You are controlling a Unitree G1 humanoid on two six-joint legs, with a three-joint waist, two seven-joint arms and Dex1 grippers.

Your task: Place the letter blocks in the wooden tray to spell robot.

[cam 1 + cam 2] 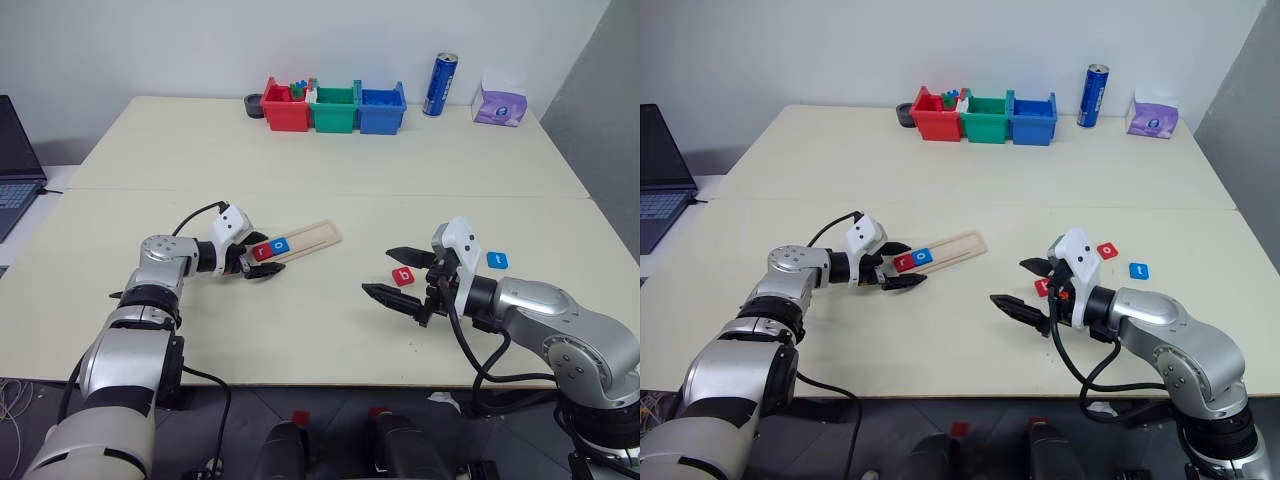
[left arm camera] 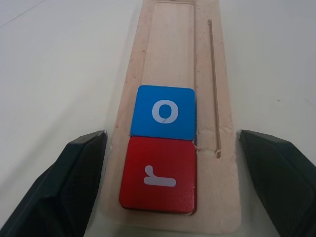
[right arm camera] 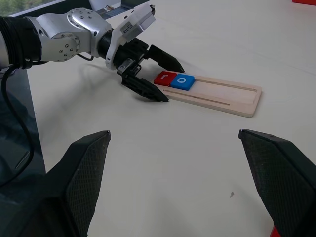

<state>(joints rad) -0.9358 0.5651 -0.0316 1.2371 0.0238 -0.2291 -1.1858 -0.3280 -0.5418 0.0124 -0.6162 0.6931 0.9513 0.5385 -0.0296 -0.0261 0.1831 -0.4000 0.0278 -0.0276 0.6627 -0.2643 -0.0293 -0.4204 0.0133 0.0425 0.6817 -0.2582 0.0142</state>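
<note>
The tray (image 1: 302,240) lay on the bench (image 1: 330,150) with red r (image 2: 159,176) and blue o (image 2: 165,112) at its near end. The left gripper (image 1: 263,262) straddled that end, fingers wide. The right gripper (image 1: 398,275) stood wide near b (image 1: 403,276), t (image 1: 497,260) beyond. Bins (image 1: 334,107), a can (image 1: 440,85) and tissues (image 1: 499,103) were far behind.

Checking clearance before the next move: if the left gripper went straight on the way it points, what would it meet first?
Probably the red r block, lying between the open left gripper's fingers at the wooden tray's near end.

Left claw (image 3: 154,79) straddling the wooden tray (image 3: 232,98) end, red r block (image 3: 164,77), blue o block (image 3: 182,82).
</note>
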